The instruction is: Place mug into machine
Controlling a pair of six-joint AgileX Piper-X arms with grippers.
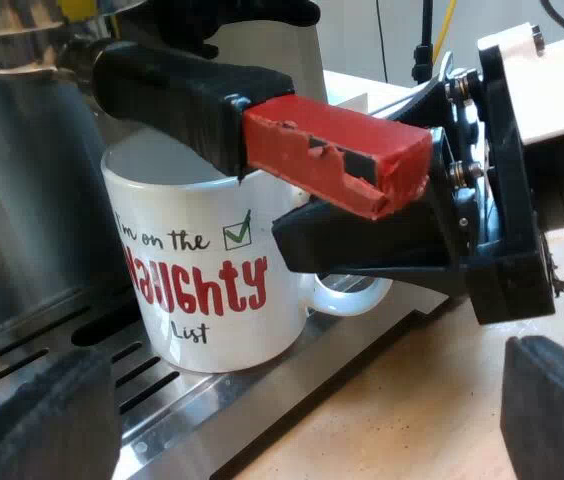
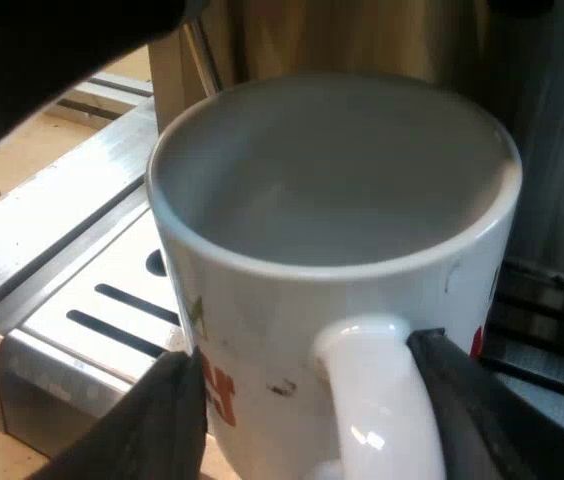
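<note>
The mug (image 1: 202, 290) is sitting on the tray (image 1: 192, 400), under the holder (image 1: 172, 90). The right gripper (image 2: 307, 400) is straddling the mug's handle, fingers slightly apart, one touching it. The left gripper (image 1: 302, 420) is hanging near the mug, fingers spread wide.

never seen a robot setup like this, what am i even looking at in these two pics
Both pictures come from cameras on the wrists of two robot arms. The left wrist view looks across at a mug standing on the slotted tray of an espresso machine, under the holder's red-ended handle. The dark shapes nearest that camera are the left end effector, open and holding nothing. The right wrist view looks down into the empty mug. The right end effector has its fingers either side of the mug's handle, with a gap showing, so it is not clamped.
</note>
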